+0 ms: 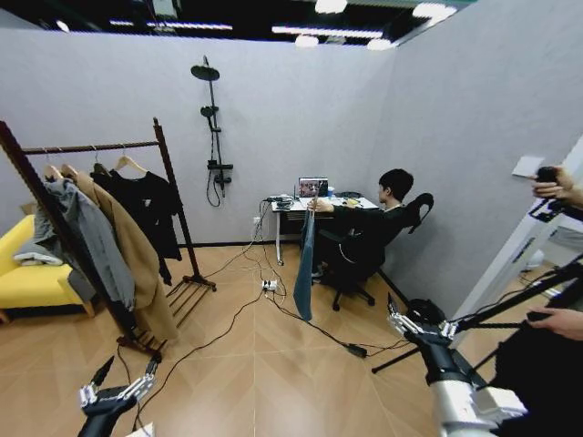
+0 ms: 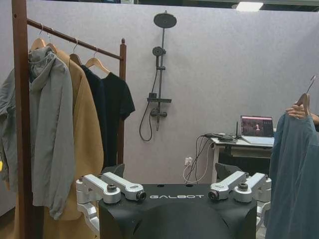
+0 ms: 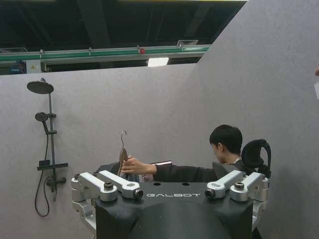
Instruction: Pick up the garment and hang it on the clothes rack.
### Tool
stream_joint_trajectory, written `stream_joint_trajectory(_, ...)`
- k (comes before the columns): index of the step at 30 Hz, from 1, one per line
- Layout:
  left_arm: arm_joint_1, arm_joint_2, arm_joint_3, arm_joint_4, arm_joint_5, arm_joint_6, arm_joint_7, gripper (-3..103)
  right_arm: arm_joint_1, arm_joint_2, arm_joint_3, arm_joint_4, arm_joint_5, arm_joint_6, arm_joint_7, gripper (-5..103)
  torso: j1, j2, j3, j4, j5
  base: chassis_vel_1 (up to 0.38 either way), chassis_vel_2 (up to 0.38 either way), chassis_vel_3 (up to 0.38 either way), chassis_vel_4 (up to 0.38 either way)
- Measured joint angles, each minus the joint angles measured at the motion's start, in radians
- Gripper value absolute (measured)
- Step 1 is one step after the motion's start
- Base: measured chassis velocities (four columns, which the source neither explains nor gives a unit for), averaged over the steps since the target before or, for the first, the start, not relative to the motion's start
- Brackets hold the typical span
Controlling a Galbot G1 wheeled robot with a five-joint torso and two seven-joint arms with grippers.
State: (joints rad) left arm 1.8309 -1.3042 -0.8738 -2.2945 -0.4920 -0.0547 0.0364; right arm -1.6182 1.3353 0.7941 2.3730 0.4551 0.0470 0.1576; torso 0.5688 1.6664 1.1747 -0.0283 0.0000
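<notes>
Well, here is how I read it, view by view.

Head view, step: I judge the pick-up not yet begun; the garment [image 1: 305, 269] hangs near the picture's middle, held up on its hanger by a seated person's hand [image 1: 316, 206], well apart from both my grippers.
Head view, rack: the clothes rack [image 1: 100, 146] stands at about 9 o'clock, its bar carrying several hung clothes.
Head view, arms: my left gripper [image 1: 118, 390] sits low at 7 o'clock, jaws spread wide and empty; my right gripper [image 1: 421, 326] is at 4 o'clock, forearm raised, jaws likewise apart and empty.
Left wrist view: my left fingers [image 2: 122, 185] are splayed; the garment hangs at 3 o'clock, the rack at 9 to 10 o'clock.
Right wrist view: my right fingers [image 3: 234, 182] stand wide; the hanger [image 3: 122, 154] shows at centre-left, in the person's hand.
Next move, my guess: close the distance, then take the hanger near its hook.
</notes>
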Motion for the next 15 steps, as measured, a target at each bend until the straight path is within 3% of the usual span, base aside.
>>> stream_joint_trajectory(15,0.0,0.0,0.0,0.0,0.0,0.0,0.0,100,0.023,-0.002,0.002,-0.002,-0.006,-0.021,0.013,100,0.0,0.0,0.0,0.0002,0.0,0.0,0.0,0.0,0.0)
